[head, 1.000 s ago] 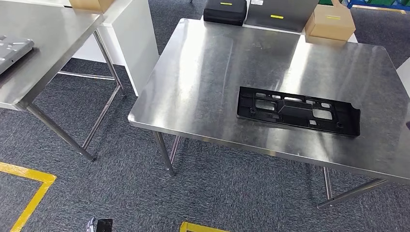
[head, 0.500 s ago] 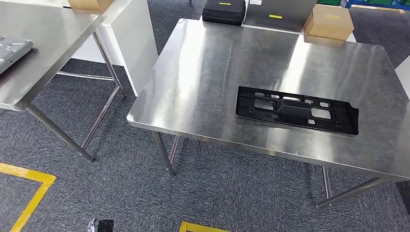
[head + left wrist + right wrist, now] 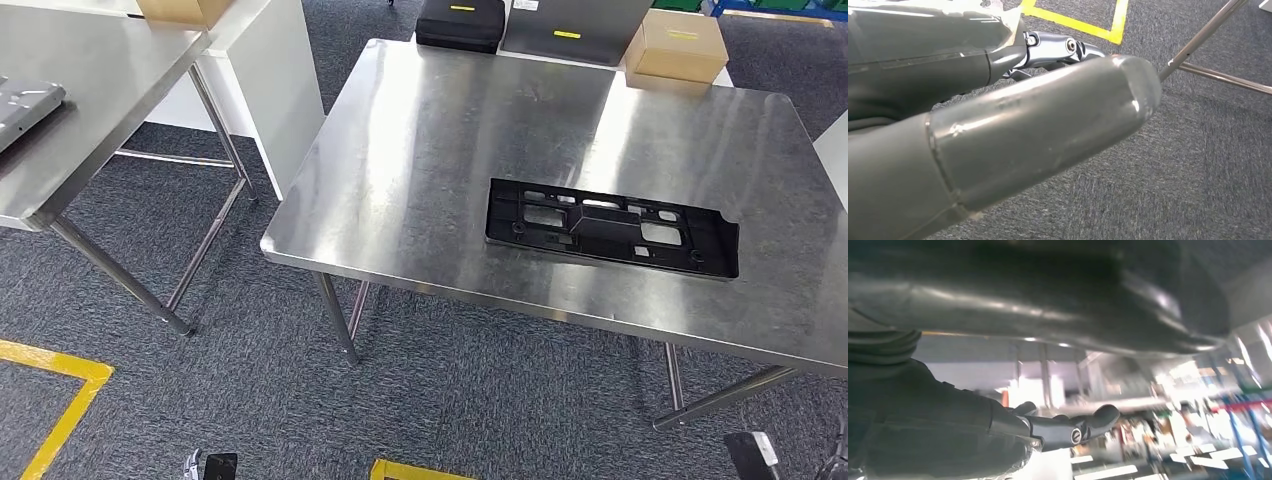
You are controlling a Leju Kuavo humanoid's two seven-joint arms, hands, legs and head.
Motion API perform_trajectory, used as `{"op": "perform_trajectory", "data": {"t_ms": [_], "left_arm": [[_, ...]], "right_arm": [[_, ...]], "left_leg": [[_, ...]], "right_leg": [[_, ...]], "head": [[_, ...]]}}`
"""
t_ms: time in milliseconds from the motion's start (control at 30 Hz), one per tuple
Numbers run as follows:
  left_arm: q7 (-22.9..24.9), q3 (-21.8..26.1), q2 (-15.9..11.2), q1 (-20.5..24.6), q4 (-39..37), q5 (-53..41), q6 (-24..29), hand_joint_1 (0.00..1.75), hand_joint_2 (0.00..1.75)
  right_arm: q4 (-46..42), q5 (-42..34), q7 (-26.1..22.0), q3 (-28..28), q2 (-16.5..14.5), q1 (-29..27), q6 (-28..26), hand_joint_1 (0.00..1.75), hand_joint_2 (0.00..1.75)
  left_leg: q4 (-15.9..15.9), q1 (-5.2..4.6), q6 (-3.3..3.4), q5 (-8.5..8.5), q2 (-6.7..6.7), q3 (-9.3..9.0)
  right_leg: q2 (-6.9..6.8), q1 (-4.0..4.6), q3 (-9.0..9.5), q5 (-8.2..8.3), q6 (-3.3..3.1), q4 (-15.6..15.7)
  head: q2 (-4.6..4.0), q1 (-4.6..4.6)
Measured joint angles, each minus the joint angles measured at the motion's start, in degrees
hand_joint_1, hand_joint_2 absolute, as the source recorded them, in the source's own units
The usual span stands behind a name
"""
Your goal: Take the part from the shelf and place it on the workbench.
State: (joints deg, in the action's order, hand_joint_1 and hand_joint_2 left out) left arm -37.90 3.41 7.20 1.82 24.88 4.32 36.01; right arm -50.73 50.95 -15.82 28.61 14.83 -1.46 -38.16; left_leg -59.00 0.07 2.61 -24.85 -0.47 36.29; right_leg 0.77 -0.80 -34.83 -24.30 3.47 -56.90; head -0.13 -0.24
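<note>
My left hand (image 3: 1013,135) hangs low over the carpet; I can't tell whether its fingers are spread or curled. The black part (image 3: 612,228) lies flat on the workbench (image 3: 430,150), toward its near edge. My right hand (image 3: 998,430), below the workbench, grips nothing, fingers loosely extended. I judge the placing done, only withdrawal left.
</note>
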Motion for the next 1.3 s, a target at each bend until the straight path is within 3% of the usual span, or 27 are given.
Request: {"op": "perform_trajectory", "data": {"t_ms": [100,333,567,733,1300], "left_arm": [[0.0,0.0,0.0,0.5,-1.0,0.2,-1.3,0.0,0.0],[0.1,-0.2,-0.5,1.9,-4.7,0.3,-5.0,0.0,0.0],[2.8,-2.4,-1.7,2.5,-6.9,-1.2,-8.1,0.0,0.0],[5.9,-4.4,-2.7,2.7,-8.0,-1.9,-9.6,0.0,0.0],[11.1,-8.8,-4.7,2.7,-9.1,-3.0,-12.6,0.0,0.0]], "right_arm": [[7.5,-0.8,-1.7,3.1,-2.4,1.5,0.2,0.0,1.75],[21.1,-3.3,-2.1,5.8,-5.2,3.9,2.7,0.0,1.75],[30.9,-4.3,1.3,6.3,-6.8,5.2,12.8,0.0,1.75],[35.0,-4.7,0.3,6.3,-8.5,5.0,18.0,0.0,1.75],[39.5,-8.5,1.4,8.8,-11.6,3.4,19.8,0.0,1.75]], "left_leg": [[0.0,0.01,-0.01,-0.01,0.0,0.0],[0.0,0.01,-0.02,-0.01,0.03,0.01],[0.0,0.03,-0.11,-0.07,0.03,-0.01],[0.0,0.07,-0.18,-0.12,0.05,-0.05],[0.0,0.11,-0.33,-0.23,0.11,-0.08]], "right_leg": [[0.0,0.01,0.0,-0.01,-0.01,0.0],[0.03,0.01,0.0,-0.01,-0.02,0.0],[0.04,0.03,-0.04,-0.11,-0.17,0.0],[0.06,0.05,-0.23,-0.17,-0.27,0.0],[0.09,0.06,0.02,-0.25,-0.39,0.0]], "head": [[0.0,0.0],[0.0,-0.01],[0.0,0.0],[0.0,0.02],[0.0,0.0]]}}
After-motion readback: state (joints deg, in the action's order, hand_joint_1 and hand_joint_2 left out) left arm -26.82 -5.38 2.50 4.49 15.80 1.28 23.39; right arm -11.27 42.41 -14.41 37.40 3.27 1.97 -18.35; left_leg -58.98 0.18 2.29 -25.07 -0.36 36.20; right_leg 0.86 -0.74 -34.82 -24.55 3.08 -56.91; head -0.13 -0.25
